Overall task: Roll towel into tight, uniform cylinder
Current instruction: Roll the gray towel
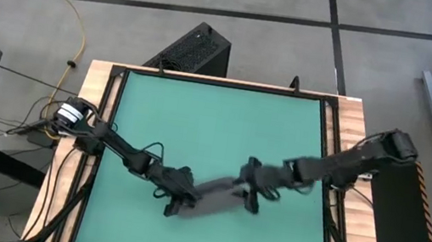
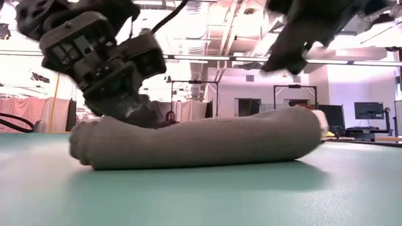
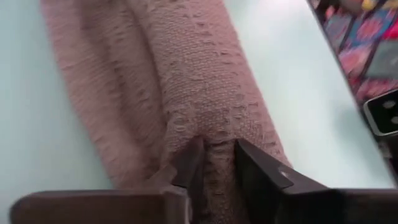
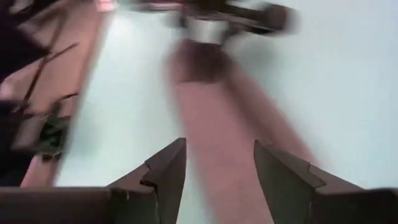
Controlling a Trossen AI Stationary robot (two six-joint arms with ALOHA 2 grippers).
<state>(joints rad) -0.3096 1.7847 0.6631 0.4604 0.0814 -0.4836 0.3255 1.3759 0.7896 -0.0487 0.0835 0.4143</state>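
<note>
On table [image 1: 216, 121]: rolled towel [image 2: 201, 141] (left end effector [image 3: 214, 165] seemingly pinching).

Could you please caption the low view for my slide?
Rolled grey towel on the table, left end effector at one end.

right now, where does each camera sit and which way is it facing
high: above the table, looking straight down; both arms meet at the towel.
low: at tabletop height, looking level past the towel into the room; both arms drop in from above.
left wrist: on the left arm, its tool pinching the towel.
right wrist: on the right arm, its tool open above the towel.
shared: all four show the towel.
</note>
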